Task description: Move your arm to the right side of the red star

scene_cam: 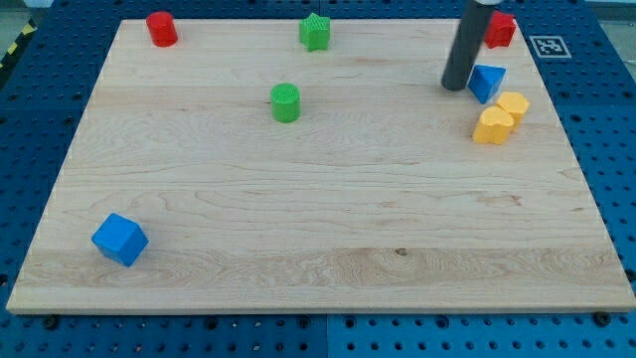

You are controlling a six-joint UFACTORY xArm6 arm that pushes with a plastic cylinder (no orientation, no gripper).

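Counted eight blocks on the wooden board [318,249]. Two red: a red cylinder [161,28] near the view's top left corner, and a red block [501,29] at the view's top right, partly hidden behind the rod, its shape hard to make out, presumably the star. Two green: a green star [315,32] at top centre and a green cylinder [285,102] below and a little left of it. Two blue: a blue cube [120,240] alone at the view's bottom left, and a blue triangular block [487,82] at the right. Two yellow: a yellow block [513,104] and a second yellow block [493,126], touching each other, just below the blue triangular block.

One dark rod; my tip [455,87] sat on the board just left of the blue triangular block, close to touching it, and below-left of the red block. No fingers on this rig, so nothing to spread or pinch; the rod gripped nothing.

One black-and-white square marker [550,46] lay off the board's top right corner on the blue pegboard [40,149]. No readable writing or brand seen anywhere.
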